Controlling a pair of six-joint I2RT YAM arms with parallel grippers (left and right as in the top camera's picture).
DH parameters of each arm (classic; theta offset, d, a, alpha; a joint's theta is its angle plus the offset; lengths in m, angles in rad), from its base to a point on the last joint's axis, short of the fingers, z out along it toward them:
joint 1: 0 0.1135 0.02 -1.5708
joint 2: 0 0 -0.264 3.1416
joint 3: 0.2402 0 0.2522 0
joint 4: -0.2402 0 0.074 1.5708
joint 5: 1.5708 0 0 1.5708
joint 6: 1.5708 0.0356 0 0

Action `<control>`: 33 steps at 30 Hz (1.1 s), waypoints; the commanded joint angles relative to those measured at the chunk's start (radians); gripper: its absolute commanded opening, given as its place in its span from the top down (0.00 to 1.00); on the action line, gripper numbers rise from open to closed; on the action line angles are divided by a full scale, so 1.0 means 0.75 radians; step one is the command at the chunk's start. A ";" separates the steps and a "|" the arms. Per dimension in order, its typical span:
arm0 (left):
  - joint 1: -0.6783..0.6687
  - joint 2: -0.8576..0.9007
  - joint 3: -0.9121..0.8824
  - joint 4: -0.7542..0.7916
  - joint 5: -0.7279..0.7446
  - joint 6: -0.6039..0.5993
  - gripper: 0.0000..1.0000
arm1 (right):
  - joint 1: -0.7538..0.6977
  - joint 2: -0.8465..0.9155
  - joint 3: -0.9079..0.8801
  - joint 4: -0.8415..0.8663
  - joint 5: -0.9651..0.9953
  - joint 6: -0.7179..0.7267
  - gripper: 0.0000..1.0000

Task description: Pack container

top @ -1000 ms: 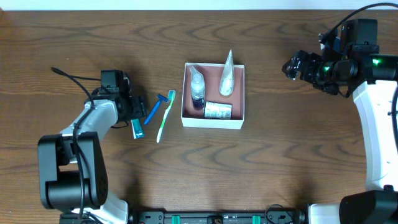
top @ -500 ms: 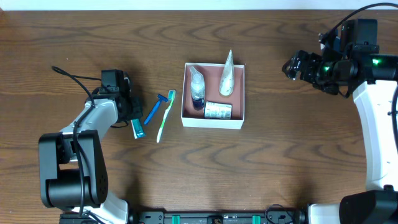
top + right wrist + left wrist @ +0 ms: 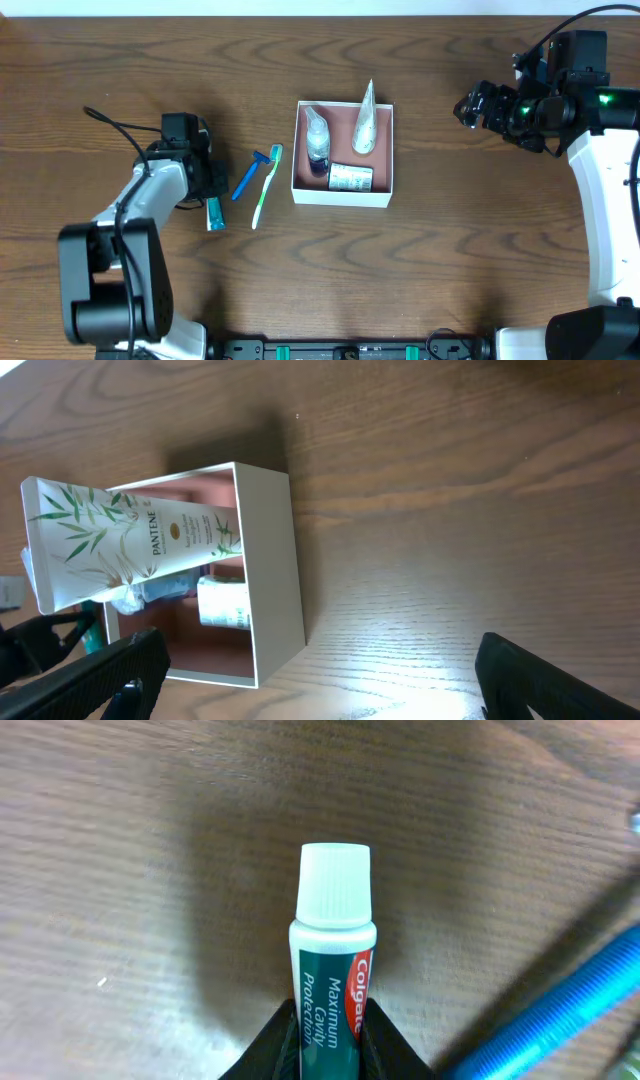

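The container (image 3: 342, 197) is a white square box with a pink inside at the table's middle, also seen from the side (image 3: 270, 570) in the right wrist view. It holds a small bottle (image 3: 317, 140), a white Pantene tube (image 3: 365, 120) and a small jar (image 3: 350, 178). My left gripper (image 3: 212, 190) sits left of it, shut on a green Colgate toothpaste tube (image 3: 333, 950), whose white cap points away from the fingers. My right gripper (image 3: 470, 105) hangs open at the far right, well clear of the box.
A blue razor (image 3: 245, 178) and a green-and-white toothbrush (image 3: 265, 188) lie on the wood between the left gripper and the box. The razor's handle (image 3: 560, 1010) runs close beside the tube on the right.
The left jaws have closed onto the toothpaste tube, which has shifted slightly left and turned more upright in the overhead view. The right arm has not moved.
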 commanded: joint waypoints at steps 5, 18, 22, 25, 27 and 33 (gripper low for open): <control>-0.021 -0.324 0.162 -0.229 0.025 0.032 0.85 | -0.008 -0.003 0.009 0.001 -0.014 0.018 0.01; -0.499 -0.743 0.209 -0.296 0.160 0.349 0.88 | -0.008 -0.003 0.009 0.001 -0.014 0.018 0.01; -0.662 -0.700 0.202 -0.223 0.160 0.577 0.88 | -0.008 -0.003 0.010 0.001 -0.014 0.017 0.01; -0.748 -0.625 0.202 -0.174 0.160 0.749 0.88 | -0.008 -0.003 0.010 0.001 -0.014 0.017 0.01; -0.795 -0.557 0.202 -0.126 0.161 0.865 0.88 | -0.008 -0.003 0.009 0.001 -0.014 0.018 0.01; -0.869 -0.355 0.202 0.076 0.160 1.054 0.88 | -0.008 -0.003 0.010 0.001 -0.014 0.017 0.01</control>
